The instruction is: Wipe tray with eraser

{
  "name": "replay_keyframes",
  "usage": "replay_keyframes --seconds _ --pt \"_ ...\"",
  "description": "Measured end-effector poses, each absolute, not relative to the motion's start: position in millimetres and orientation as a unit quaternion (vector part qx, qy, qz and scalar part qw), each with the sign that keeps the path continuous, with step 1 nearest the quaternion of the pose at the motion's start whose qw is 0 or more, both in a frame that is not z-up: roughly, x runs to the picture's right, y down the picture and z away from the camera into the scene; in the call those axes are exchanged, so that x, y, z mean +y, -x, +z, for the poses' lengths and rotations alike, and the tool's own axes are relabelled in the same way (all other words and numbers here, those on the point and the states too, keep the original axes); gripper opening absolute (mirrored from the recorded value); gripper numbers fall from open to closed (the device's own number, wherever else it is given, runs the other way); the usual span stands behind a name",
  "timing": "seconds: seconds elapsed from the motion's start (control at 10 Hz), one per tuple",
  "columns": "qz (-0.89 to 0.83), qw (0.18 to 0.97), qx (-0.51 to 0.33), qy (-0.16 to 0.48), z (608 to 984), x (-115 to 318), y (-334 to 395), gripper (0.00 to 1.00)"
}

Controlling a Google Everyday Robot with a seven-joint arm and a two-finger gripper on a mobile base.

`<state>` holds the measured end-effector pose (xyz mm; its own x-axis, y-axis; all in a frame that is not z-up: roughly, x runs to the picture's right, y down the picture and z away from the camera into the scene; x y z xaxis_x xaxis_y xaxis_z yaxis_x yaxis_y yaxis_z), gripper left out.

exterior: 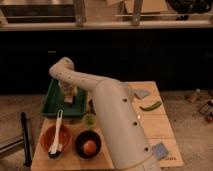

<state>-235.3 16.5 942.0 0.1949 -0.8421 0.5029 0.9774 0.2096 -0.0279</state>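
The dark-green tray (54, 104) lies at the table's back left. My arm reaches over from the lower right and bends down into it. My gripper (68, 94) points down over the tray's right-middle part and is shut on the eraser (69, 99), a small pale block with a tan lower part that presses on the tray floor. The fingers hide most of the eraser.
An orange bowl (46, 136) with a white-handled brush (58, 131) stands in front of the tray. Beside it are a dark bowl (80, 142) holding an orange ball and a small green cup (89, 119). A green pod (151, 105) and grey-blue pads (141, 93) (160, 150) lie to the right.
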Motion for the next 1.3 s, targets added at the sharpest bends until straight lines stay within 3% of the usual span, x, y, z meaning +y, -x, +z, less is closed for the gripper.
replay_keyframes --seconds 0.5,1.3 --pt "-0.618 0.736 -0.215 0.174 955 17 254 0.01" --pt "-0.675 0.66 -0.26 0.202 931 63 252 0.01"
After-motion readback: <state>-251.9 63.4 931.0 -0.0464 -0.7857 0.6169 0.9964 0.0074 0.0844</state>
